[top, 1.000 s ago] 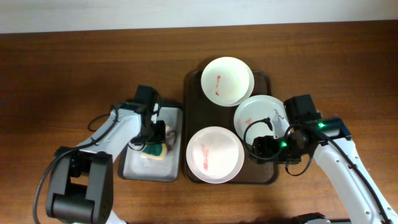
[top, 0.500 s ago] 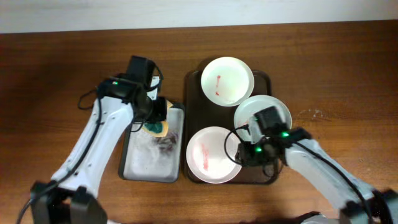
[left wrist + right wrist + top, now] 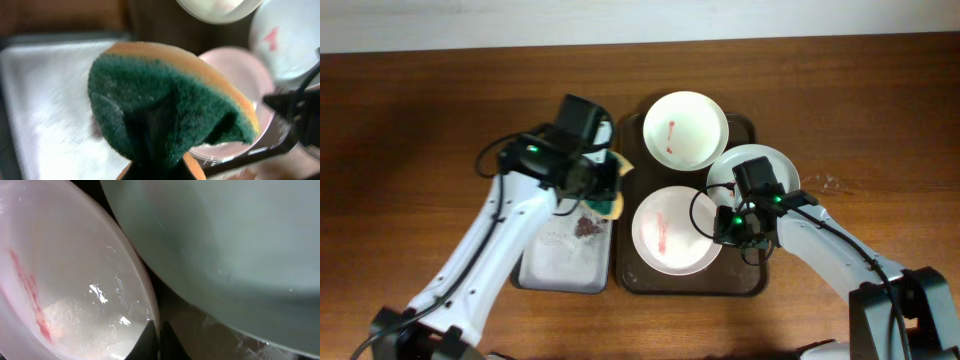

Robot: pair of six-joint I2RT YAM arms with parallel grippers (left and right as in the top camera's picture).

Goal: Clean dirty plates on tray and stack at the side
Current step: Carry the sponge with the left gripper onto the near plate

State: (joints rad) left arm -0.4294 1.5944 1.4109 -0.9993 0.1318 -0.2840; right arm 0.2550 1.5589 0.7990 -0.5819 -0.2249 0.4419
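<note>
Overhead: brown tray (image 3: 624, 140) on wooden worktop (image 3: 420, 100) carries three plates: back plate (image 3: 685, 130), right plate (image 3: 770, 165), front plate (image 3: 670, 232) with red streak. Left tool (image 3: 603, 188) pinches sponge (image 3: 614, 204) over seam with grey tray (image 3: 545, 265). Right tool (image 3: 725, 225) at front plate's right rim.
Left wrist: sponge (image 3: 170, 110) clamped tight, green face toward camera, orange backing.
Right wrist: fingers (image 3: 146, 341) nipped onto front plate (image 3: 60, 280) rim; right plate (image 3: 225, 240) just beside.

The brown wooden table (image 3: 420, 90) carries a large dark brown rectangular tray (image 3: 632, 135) at centre and a smaller light grey tray (image 3: 555, 265) just left of it.
</note>
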